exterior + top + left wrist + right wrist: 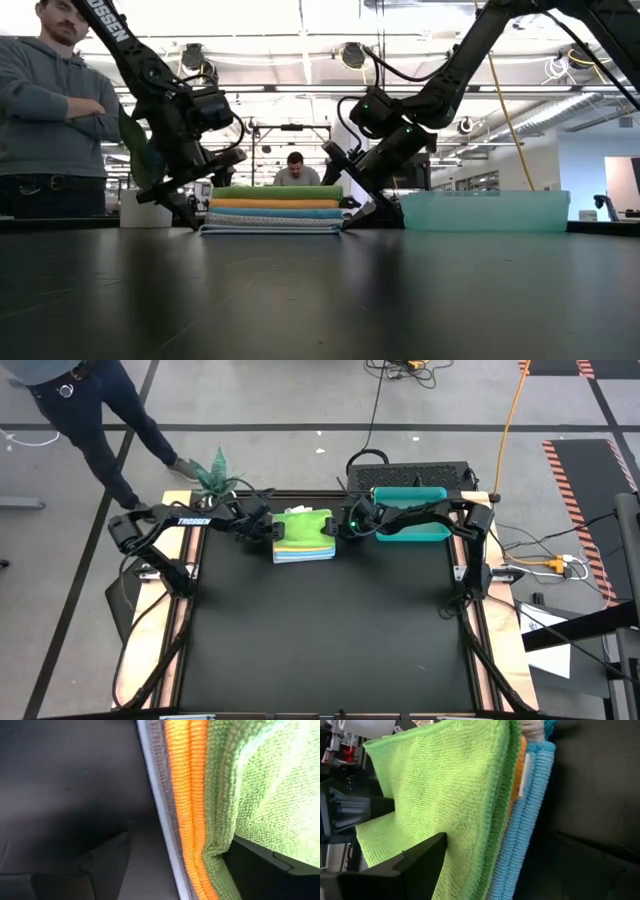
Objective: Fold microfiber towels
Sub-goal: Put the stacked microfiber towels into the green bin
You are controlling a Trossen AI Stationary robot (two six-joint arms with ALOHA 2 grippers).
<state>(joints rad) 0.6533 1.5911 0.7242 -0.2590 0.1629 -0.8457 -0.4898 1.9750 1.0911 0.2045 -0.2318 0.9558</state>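
Observation:
A stack of folded microfiber towels (pixel 303 536) lies flat on the black mat at the far middle. Lime green (pixel 275 192) is on top, then yellow-orange (pixel 275 203), blue (pixel 275 213) and white-grey (pixel 270 227). My left gripper (pixel 268 528) is open at the stack's left edge. One of its fingers (pixel 265 870) stands over the green towel, and the other (pixel 100 865) stands beside the stack above the mat. My right gripper (pixel 341 525) is open at the stack's right edge, with one finger (pixel 410 865) over the green towel (pixel 440 785). My left gripper straddles the stack's left edge (pixel 200 820), slanting down; I cannot tell whether the finger over the green towel touches it. My right gripper comes at the stack's right edge (pixel 520 820) slanting down; I cannot tell whether its finger touches the green towel.
A teal plastic tray (pixel 412 530) stands just right of the stack, under the right arm. A plant (pixel 214 475) stands at the far left corner. One person (pixel 50 110) stands beyond the table's far left and another (pixel 295 172) sits farther back. Bare mat (pixel 320 640) fills the near half.

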